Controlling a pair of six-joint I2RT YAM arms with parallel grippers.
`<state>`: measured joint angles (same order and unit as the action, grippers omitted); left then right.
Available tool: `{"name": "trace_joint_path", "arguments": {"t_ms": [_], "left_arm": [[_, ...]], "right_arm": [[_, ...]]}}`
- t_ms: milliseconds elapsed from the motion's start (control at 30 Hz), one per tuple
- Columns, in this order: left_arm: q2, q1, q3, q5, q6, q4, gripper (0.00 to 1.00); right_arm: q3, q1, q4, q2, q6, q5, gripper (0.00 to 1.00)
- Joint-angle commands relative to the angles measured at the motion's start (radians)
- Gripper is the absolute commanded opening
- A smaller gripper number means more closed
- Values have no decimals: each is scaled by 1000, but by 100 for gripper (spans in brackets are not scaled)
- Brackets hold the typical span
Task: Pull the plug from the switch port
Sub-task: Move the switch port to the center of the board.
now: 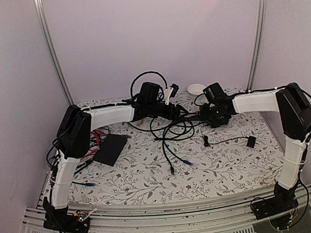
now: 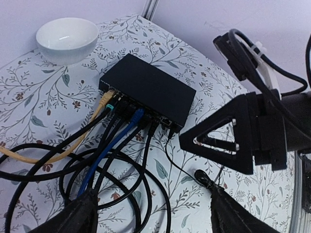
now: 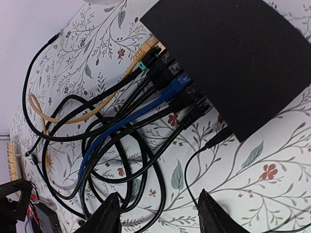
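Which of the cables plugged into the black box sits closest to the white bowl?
The yellow cable, at the end of the switch nearest the bowl. The others plugged in are black, apart from one blue cable.

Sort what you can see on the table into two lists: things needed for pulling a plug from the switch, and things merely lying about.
Needed: switch; plugs in its ports; left tool; right tool, both open.

Lying about: white bowl; flat black slab; loose black lead.
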<state>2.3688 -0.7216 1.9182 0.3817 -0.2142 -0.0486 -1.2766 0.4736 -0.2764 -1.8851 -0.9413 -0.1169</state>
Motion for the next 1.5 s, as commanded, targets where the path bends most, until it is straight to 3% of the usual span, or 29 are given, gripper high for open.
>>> {"name": "trace_joint_path", "arguments": {"t_ms": [0, 167, 500, 733, 1100, 1333, 1467], "left_arm": [[39, 24, 58, -24, 45, -18, 80], [70, 42, 85, -30, 37, -36, 80], [-74, 53, -118, -19, 6, 88, 80], [-157, 56, -237, -21, -5, 165, 80], [-262, 67, -352, -37, 14, 220, 81], [-297, 83, -402, -32, 27, 239, 81], [-325, 92, -439, -34, 26, 262, 81]], "right_arm": [[0, 24, 46, -38, -189, -8, 51], [-65, 30, 20, -109, -199, 5, 50], [-229, 51, -13, -261, -211, 34, 50], [-274, 52, -52, -322, -248, 49, 38], [-313, 68, -109, -359, -299, 38, 34], [-326, 68, -116, -389, -301, 74, 6], [-299, 69, -121, -383, -296, 78, 3]]}}
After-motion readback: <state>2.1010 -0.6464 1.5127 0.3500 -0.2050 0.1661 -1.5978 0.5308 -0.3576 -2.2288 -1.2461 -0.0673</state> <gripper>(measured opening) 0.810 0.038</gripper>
